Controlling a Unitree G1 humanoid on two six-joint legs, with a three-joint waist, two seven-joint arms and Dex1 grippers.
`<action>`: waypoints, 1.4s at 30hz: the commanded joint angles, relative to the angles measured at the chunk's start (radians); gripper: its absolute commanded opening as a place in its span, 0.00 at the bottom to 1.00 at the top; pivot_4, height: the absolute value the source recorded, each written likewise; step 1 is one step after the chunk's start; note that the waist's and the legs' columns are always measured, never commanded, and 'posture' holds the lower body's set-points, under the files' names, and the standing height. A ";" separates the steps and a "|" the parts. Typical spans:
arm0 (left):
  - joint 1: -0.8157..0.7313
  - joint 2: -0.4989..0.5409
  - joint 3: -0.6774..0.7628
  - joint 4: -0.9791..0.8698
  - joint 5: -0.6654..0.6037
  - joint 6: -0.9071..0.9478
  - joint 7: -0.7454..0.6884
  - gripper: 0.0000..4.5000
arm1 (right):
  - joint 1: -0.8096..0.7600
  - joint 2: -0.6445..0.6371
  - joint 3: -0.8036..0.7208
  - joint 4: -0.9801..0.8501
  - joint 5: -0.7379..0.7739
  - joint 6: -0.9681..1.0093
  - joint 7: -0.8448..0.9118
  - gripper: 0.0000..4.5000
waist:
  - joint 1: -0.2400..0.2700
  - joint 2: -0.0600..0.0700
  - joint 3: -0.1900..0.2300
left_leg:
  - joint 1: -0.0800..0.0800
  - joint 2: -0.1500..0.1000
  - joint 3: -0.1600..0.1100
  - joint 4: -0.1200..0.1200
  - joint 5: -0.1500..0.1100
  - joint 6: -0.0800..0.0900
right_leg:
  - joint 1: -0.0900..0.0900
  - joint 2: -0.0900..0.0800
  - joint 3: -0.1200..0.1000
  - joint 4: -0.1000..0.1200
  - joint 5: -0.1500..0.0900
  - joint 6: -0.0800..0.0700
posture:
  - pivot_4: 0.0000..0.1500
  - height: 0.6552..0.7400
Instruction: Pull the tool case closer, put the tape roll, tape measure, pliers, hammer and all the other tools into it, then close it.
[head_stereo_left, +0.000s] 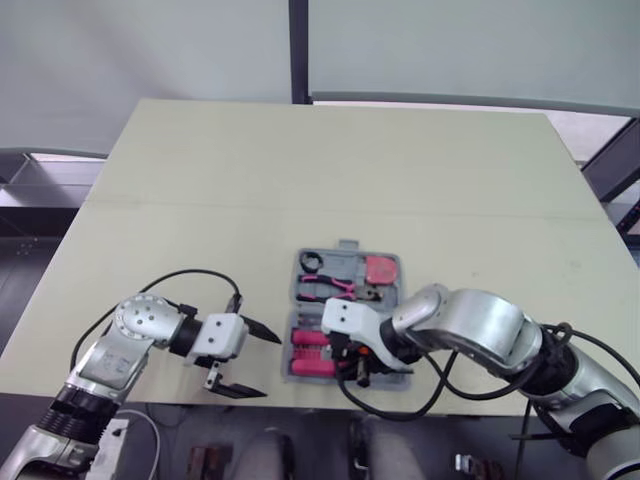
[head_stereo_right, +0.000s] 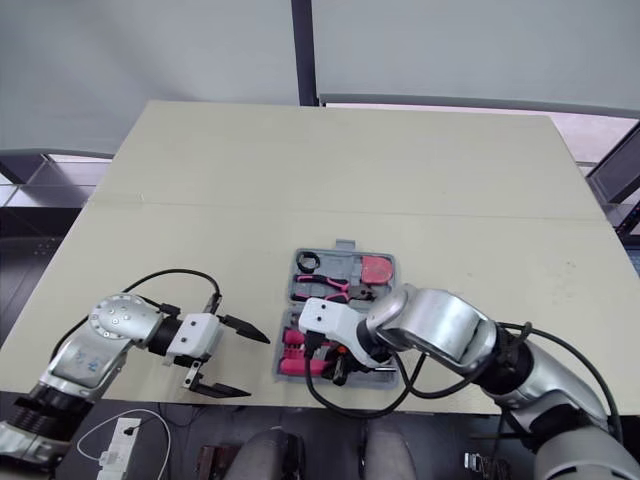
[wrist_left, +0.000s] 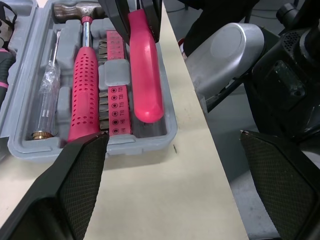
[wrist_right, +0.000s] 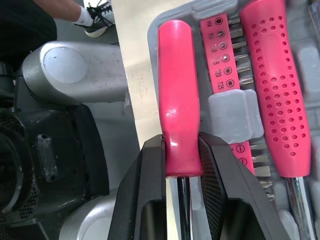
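One case (head_stereo_left: 300, 288), one hammer (wrist_left: 84, 95) (one screwdriver (wrist_right: 179, 115))

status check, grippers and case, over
Right gripper shut on pink screwdriver, at open tool case. Left gripper open, beside case. Hammer already seated. Nothing in the way.

Beige table (head_stereo_left: 330, 180) w/ dark post (head_stereo_left: 298, 50) behind it.

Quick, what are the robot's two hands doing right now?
Left hand: open, holding nothing.
Right hand: closed on the pink screwdriver.
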 joint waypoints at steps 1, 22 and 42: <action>0.000 0.016 0.014 -0.046 -0.002 0.003 0.007 1.00 | -0.018 -0.006 0.020 -0.009 -0.018 -0.026 0.007 0.09 | 0.000 0.000 0.000 | 0.000 0.000 0.000 0.000 0.000 0.000 | 0.000 0.000 0.000 0.000 0.000 0.000 | 1.00 1.00; -0.023 -0.005 0.002 -0.075 -0.006 0.040 0.037 1.00 | -0.078 0.033 0.030 0.042 -0.090 -0.069 0.015 0.62 | 0.000 0.000 0.000 | 0.000 0.000 -0.002 0.001 0.000 0.000 | 0.002 0.000 -0.002 0.000 0.000 0.000 | 1.00 1.00; -0.121 -0.058 -0.010 0.027 -0.003 0.031 0.033 1.00 | 0.526 0.023 -0.279 0.200 -0.221 -1.111 0.227 0.10 | 0.007 -0.003 -0.001 | 0.002 -0.001 -0.002 0.001 0.000 0.001 | 0.005 0.002 -0.005 -0.002 0.000 0.001 | 1.00 1.00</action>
